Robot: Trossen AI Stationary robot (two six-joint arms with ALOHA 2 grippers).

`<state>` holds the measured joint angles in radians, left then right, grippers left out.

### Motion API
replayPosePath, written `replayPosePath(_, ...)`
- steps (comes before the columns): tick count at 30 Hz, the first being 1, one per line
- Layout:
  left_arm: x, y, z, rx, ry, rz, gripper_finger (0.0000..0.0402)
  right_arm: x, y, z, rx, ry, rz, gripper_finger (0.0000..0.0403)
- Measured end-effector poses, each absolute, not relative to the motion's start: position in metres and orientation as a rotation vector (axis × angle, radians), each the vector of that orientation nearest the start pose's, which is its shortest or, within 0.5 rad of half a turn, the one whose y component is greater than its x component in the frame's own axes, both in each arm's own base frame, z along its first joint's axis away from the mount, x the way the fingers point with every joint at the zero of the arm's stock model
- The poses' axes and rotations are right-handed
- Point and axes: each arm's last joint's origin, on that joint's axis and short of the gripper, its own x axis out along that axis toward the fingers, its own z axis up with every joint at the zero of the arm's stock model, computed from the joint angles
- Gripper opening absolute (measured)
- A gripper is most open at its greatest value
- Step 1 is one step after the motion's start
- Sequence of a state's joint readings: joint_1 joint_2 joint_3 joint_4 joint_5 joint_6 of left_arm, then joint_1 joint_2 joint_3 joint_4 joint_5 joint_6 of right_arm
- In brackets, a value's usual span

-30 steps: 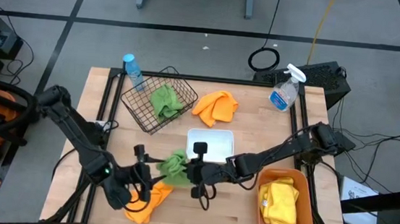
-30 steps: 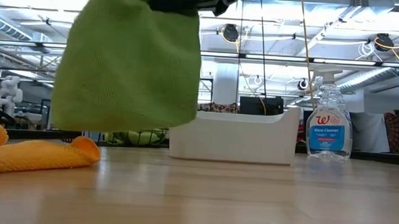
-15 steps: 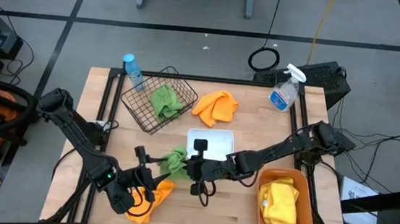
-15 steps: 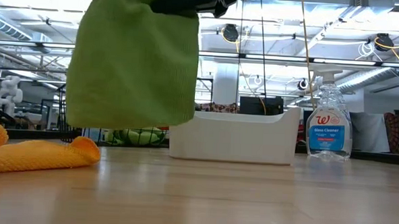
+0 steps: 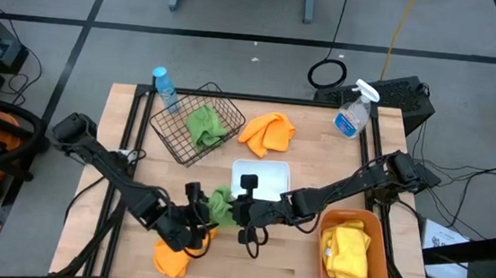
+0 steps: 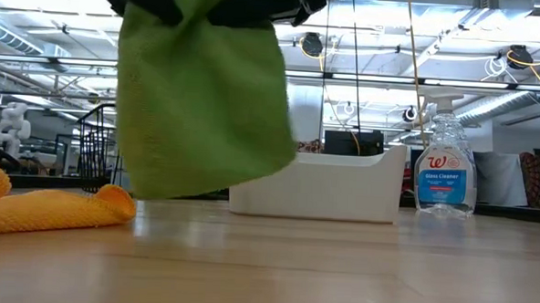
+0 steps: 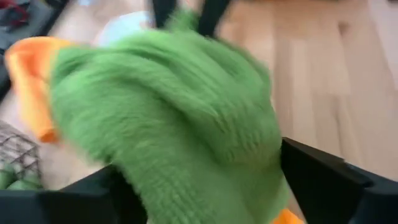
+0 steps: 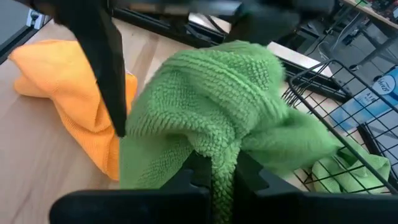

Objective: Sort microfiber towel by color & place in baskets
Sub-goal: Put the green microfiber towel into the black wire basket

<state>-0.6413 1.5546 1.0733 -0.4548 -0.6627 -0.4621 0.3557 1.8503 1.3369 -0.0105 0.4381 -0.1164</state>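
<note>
Green microfiber towel, suspended above the tabletop just in front of the white tray, clamped between the closed fingers of the right end effector; in the right wrist view the cloth bunches upward from the pinched fold, and in the low view it hangs as a broad sheet clear of the wood. The left end effector meets the same towel from the opposite side, its fingers spread apart with the green pile filling the gap between them; whether they press on the cloth cannot be told. One orange towel lies crumpled on the tabletop in front of the white tray and toward the left arm, directly under the left end effector; it shows also at the edge of the low view. A second orange towel lies behind the white tray, beside the black wire basket, which holds another green towel. The orange tub, on the right-arm side of the white tray, contains yellow towels. A clear spray bottle stands behind the white tray toward the right, and a blue-capped bottle lies just behind the wire basket.
</note>
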Motion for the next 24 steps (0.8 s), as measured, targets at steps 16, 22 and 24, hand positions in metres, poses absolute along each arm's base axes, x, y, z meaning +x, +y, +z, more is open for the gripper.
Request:
replayPosePath(16, 0.266, -0.171, 0.239, 0.333, 0.703, 0.091, 0.0018, 0.386, 0.138, 0.243, -0.282, 0.558, 0.043, 0.0111)
replayPosePath(22, 0.244, -0.152, 0.275, 0.416, 0.659, 0.087, 0.0008, 0.358, 0.138, 0.264, -0.251, 0.657, 0.021, 0.0185)
replayPosePath(24, 0.232, -0.14, 0.296, 0.398, 0.61, 0.091, 0.0008, 0.346, 0.137, 0.273, -0.223, 0.686, 0.013, 0.0201)
